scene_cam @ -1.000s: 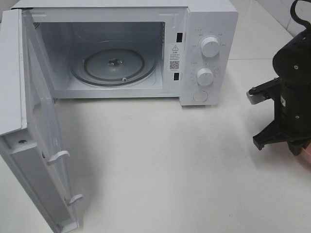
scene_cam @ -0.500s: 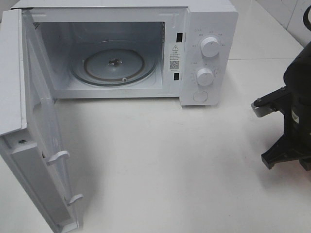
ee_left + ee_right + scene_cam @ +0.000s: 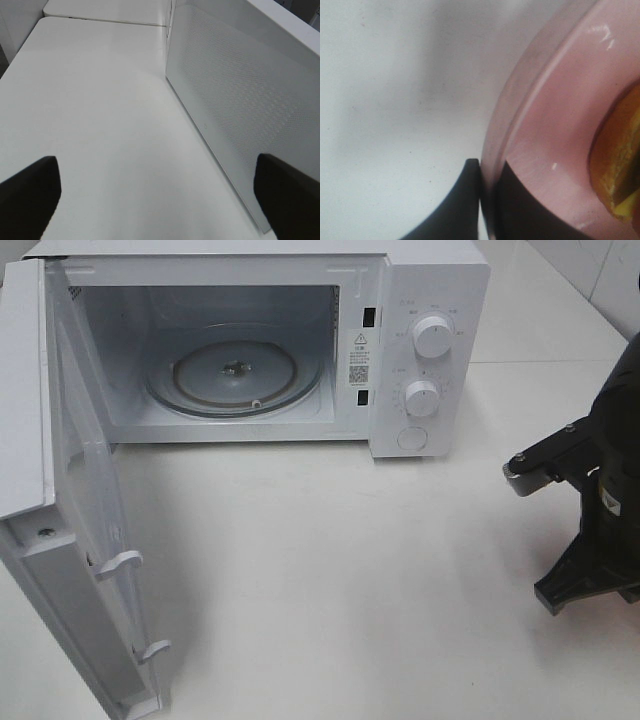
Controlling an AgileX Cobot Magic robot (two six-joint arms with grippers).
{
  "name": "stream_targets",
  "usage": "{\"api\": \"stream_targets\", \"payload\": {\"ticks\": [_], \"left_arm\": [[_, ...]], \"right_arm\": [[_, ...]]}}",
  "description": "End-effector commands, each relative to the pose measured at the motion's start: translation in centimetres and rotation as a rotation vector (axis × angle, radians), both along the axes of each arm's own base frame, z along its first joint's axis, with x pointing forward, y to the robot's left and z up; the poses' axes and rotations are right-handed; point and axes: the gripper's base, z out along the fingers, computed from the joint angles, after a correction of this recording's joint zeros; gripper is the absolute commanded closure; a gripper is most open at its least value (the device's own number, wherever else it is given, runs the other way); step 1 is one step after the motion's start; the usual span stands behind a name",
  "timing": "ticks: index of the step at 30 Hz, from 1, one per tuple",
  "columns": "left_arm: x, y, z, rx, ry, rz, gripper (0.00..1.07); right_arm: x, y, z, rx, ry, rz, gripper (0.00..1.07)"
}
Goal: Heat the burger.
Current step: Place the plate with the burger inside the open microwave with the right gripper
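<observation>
In the right wrist view the burger [image 3: 616, 165] shows as a golden-brown bun edge with a bit of yellow, lying on the pink plate [image 3: 555, 125]. My right gripper [image 3: 487, 175] has its dark fingers closed on either side of the plate's rim. In the exterior high view the right arm [image 3: 600, 510] is at the far right edge; plate and burger are out of that view. The white microwave [image 3: 430, 350] stands open with its glass turntable [image 3: 235, 375] bare. My left gripper [image 3: 160, 185] is open and empty beside the microwave door [image 3: 235, 95].
The microwave door [image 3: 60, 490] swings out to the front left of the white table [image 3: 340, 570]. Two knobs [image 3: 432, 337] and a round button are on the microwave's right panel. The table's seam runs behind the right arm.
The right arm has shifted right and a little toward the front. The pink sliver of plate seen at the right edge one second ago has left the exterior view.
</observation>
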Motion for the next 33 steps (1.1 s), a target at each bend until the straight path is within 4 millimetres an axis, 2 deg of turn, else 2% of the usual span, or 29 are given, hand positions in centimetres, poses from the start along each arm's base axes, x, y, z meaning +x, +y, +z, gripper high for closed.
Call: {"api": "stream_targets", "payload": {"ticks": [1,10,23,33], "left_arm": [[-0.2,-0.1,-0.1,-0.006,-0.015,-0.010,0.09],[-0.2,-0.1,-0.1,-0.006,-0.015,-0.010,0.09],[-0.2,-0.1,-0.1,-0.006,-0.015,-0.010,0.09],[-0.2,-0.1,-0.1,-0.006,-0.015,-0.010,0.09]], "right_arm": [[-0.4,0.0,0.5,-0.057,-0.002,0.040,1.07],[-2.4,1.7,1.4,-0.062,-0.019,0.147,1.07],[-4.3,3.7,2.8,-0.068,-0.048,0.275,1.07],[-5.8,5.7,2.9,-0.080,-0.045,0.395,1.07]]}}
